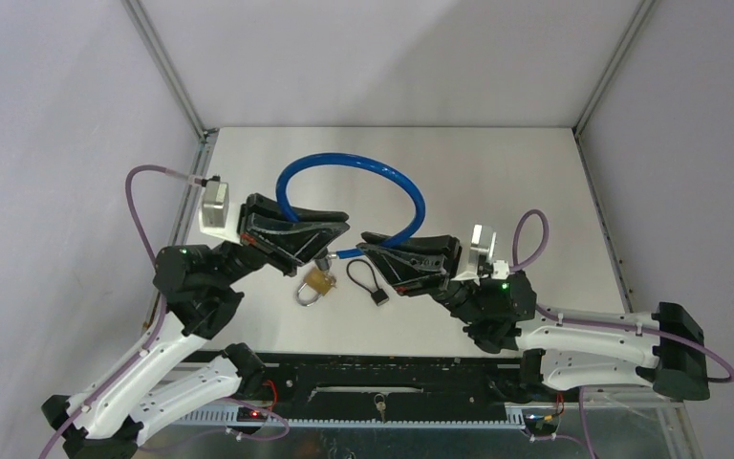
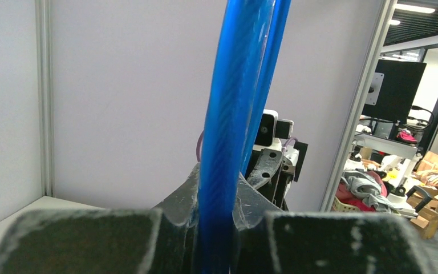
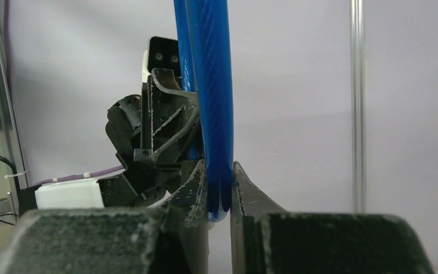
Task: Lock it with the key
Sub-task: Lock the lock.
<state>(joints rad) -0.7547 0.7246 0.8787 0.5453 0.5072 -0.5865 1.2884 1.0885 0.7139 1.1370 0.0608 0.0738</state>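
A blue cable (image 1: 344,164) arches over the table, each end held by one arm. My left gripper (image 1: 330,239) is shut on the cable's left end, which runs up between its fingers in the left wrist view (image 2: 231,142). My right gripper (image 1: 373,247) is shut on the right end (image 3: 214,114), whose tip sits low between the jaws. The two fingertips nearly meet. A brass padlock (image 1: 317,284) with a silver shackle lies on the table just in front of the left fingertips. Beside it lies a small black piece on a black cord loop (image 1: 379,297), which looks like a cable lock.
The white table (image 1: 497,172) is fenced by grey walls and metal corner posts (image 1: 167,67). A black rail (image 1: 373,378) runs along the near edge between the arm bases. Purple cables (image 1: 139,206) loop off both wrists.
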